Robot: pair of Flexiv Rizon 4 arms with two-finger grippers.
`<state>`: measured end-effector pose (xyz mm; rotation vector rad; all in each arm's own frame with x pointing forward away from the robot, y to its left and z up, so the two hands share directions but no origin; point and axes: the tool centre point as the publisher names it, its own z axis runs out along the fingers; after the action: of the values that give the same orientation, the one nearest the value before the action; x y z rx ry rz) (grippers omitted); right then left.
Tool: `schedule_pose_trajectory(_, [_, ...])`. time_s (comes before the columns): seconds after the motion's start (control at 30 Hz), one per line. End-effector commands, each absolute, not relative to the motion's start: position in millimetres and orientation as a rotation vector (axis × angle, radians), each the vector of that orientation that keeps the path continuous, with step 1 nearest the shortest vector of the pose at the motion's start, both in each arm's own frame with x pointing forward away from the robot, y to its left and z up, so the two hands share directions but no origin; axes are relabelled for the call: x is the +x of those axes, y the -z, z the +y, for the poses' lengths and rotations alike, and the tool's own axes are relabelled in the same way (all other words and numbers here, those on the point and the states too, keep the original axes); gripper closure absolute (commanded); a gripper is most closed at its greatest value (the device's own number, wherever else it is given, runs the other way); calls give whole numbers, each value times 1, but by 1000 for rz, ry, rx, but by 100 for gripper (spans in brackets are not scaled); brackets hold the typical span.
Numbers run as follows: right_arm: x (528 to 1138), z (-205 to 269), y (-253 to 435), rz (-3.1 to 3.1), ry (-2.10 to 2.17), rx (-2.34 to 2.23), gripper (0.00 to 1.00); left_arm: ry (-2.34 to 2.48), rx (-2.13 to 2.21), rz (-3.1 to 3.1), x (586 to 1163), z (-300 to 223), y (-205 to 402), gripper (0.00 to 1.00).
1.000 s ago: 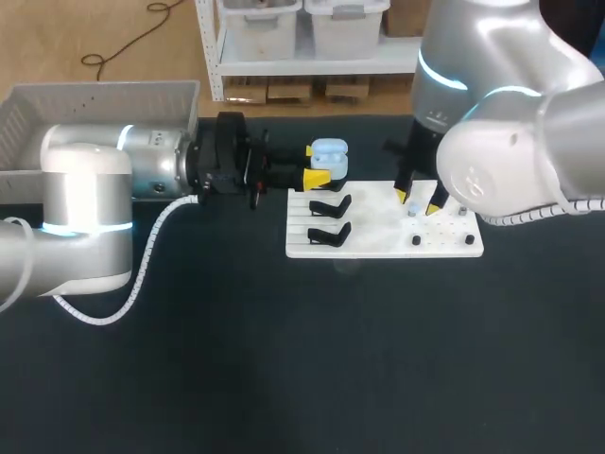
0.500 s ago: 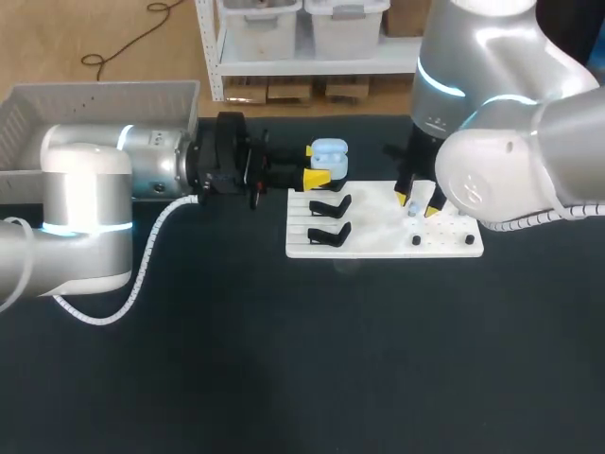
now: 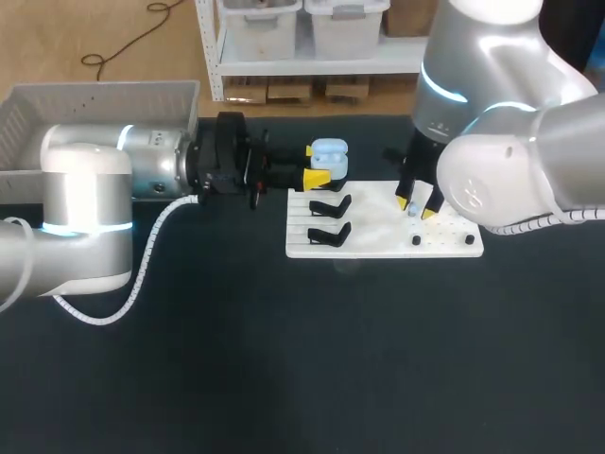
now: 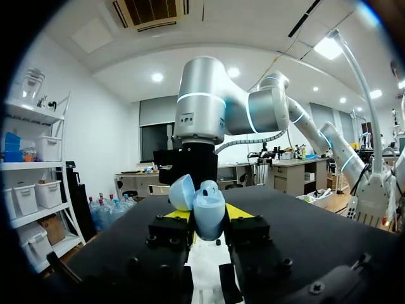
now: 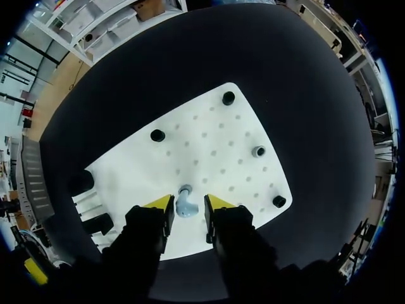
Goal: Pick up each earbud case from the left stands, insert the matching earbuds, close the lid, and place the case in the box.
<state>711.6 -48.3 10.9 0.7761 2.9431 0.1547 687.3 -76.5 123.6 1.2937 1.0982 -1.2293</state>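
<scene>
A light blue earbud case [image 3: 330,154] with its lid up is held in the air just behind the white board [image 3: 378,236], with my left gripper [image 3: 319,168] shut on it. In the left wrist view the case [image 4: 206,212] sits between the two yellow tips of the left gripper [image 4: 207,218]. Over the board's right half my right gripper [image 3: 417,208] points down. Seen from the right wrist, a light blue earbud [image 5: 185,201] stands on the board [image 5: 215,145] between the tips of the right gripper [image 5: 188,204], with narrow gaps at both sides.
Two empty black stands [image 3: 329,206] [image 3: 328,233] sit on the board's left half. Small pegs [image 5: 157,135] [image 5: 228,98] [image 5: 258,151] dot its right half. A grey box [image 3: 57,104] lies at the table's far left.
The right gripper's fingers have drawn closer together around the earbud, and that arm has shifted slightly. The left arm and the case have kept still.
</scene>
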Motion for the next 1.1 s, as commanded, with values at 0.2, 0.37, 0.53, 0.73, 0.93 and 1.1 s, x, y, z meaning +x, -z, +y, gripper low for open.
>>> schedule_pose_trajectory(0.2, [711,-48,-11,2950,-162,764,70,1226,1293,1098,687,-76,-123,100])
schedule_pose_trajectory(0.37, [712,-46,-10,2956,-161,755,73,1226,1293,1098,687,-76,-123,100])
schedule_pose_trajectory(0.53, [712,-46,-10,2958,-164,753,94,1226,1293,1098,687,-76,-123,100])
schedule_pose_trajectory(0.73, [712,-45,-10,2962,-164,749,100,1226,1293,1098,687,-76,-123,100])
schedule_pose_trajectory(0.93, [708,-44,-20,2958,-162,742,100,1226,1293,1098,687,-76,-123,100])
schedule_pose_trajectory(1.1, [702,-45,-38,2941,-158,725,100,1226,1293,1098,687,-76,-123,100])
